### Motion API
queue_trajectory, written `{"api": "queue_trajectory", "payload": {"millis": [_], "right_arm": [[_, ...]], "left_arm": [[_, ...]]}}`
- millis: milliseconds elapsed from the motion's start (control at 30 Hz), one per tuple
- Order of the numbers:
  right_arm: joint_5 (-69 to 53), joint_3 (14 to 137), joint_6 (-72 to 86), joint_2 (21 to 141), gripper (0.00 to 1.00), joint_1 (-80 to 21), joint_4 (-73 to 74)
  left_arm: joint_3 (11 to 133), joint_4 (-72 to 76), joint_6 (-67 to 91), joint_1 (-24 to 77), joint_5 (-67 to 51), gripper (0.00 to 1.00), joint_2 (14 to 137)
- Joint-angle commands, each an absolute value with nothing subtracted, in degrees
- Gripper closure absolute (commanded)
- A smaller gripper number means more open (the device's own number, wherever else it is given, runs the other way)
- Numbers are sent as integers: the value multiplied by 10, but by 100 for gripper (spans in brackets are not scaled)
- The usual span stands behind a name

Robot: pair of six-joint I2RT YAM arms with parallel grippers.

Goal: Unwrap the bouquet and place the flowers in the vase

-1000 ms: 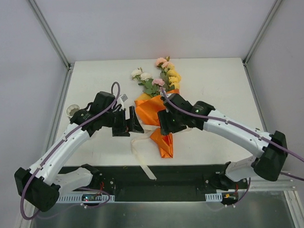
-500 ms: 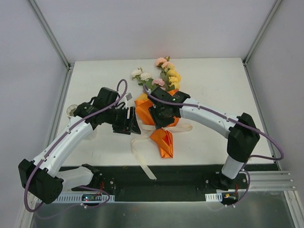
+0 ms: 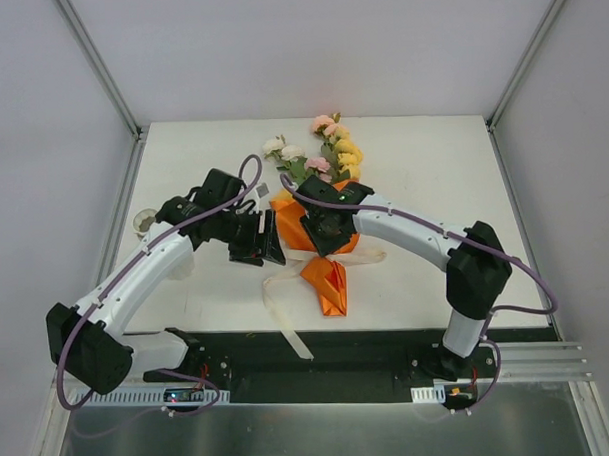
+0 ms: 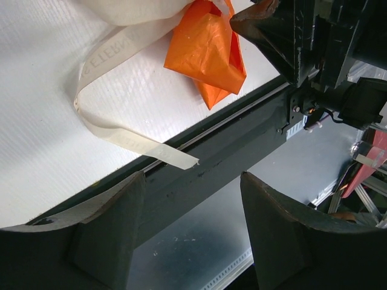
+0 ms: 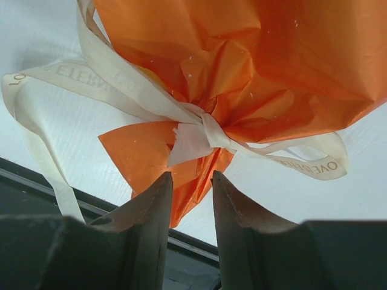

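The right gripper hovers with its jaws a narrow gap apart and empty, just short of the knot of the cream ribbon. The knot cinches the orange paper of the bouquet, which lies mid-table. Unwrapping has barely begun, I judge, and the next move calls for pinching a ribbon tail and pulling the bow loose. The left gripper stands wide and empty beside the cone, and the vase waits well apart at the table's left edge, partly hidden behind the left arm.

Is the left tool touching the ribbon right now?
Apart. The left wrist view shows the left tool open and empty, with the dark table edge showing between it and the ribbon tail.
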State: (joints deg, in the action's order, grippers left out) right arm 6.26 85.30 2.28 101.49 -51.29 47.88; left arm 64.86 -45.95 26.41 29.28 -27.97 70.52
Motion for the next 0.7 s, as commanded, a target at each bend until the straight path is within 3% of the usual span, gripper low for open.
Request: {"api": "queue_trajectory", "payload": {"millis": [0,233,333,533,600,667], "right_arm": [[71,860,4,1023,65,-507,457],[42,861,-18,1044,67,-501,425],[31,861,-21,1048,75,-495,419],[4,851,-29,1045,76,-490,415],[-25,846,-28,1043,83,-490,410],[-24,838,-27,1039,99,-490,409]], "left_arm": [[674,-468,269,296,-278,37,716],[686,-468,273,296,-287,39,742],[689,-467,275,296,-286,40,751],[690,-462,279,296,-287,40,772],[690,-454,284,296,-287,40,776],[689,-449,286,296,-288,40,780]]}}
